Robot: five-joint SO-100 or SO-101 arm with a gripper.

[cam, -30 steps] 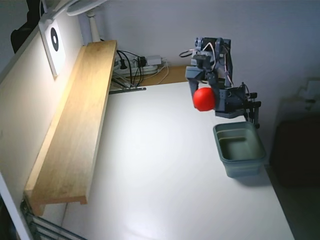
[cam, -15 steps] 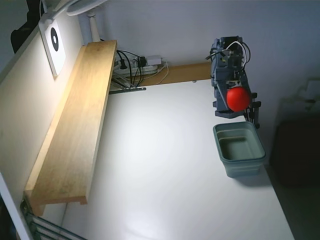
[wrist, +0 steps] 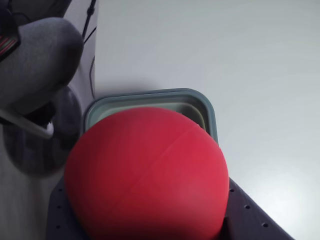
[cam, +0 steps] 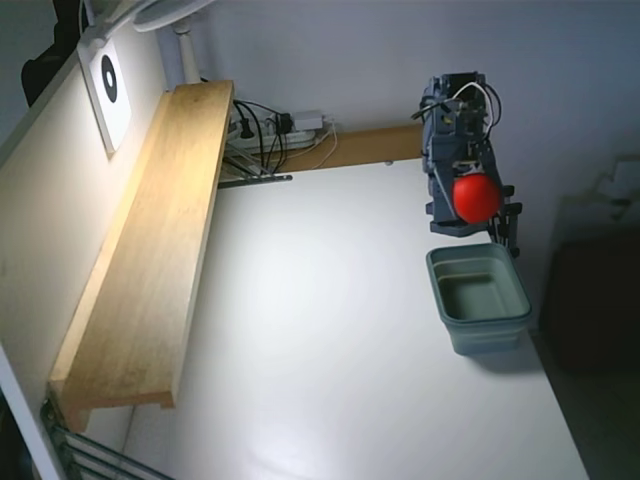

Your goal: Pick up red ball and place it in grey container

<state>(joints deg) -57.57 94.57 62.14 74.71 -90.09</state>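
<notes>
White worktop (cam: 320, 330), brightly lit at centre. Long wooden shelf (cam: 150, 250) along left wall. Power strip with cables (cam: 275, 130) at back. Pale grey wall (cam: 330, 50) behind.

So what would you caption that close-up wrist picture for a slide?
Gripper holding the red ball above the grey container, ready to drop it in.

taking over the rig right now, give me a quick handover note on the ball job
Pincer: shut on the red ball, held in the air above the table.
Grey container: on the table, empty, just below and in front of the ball; in the wrist view its rim shows behind the ball.
Done: ball picked up and carried to the container.
Left: centre it over the opening, lower, open, withdraw.
</notes>
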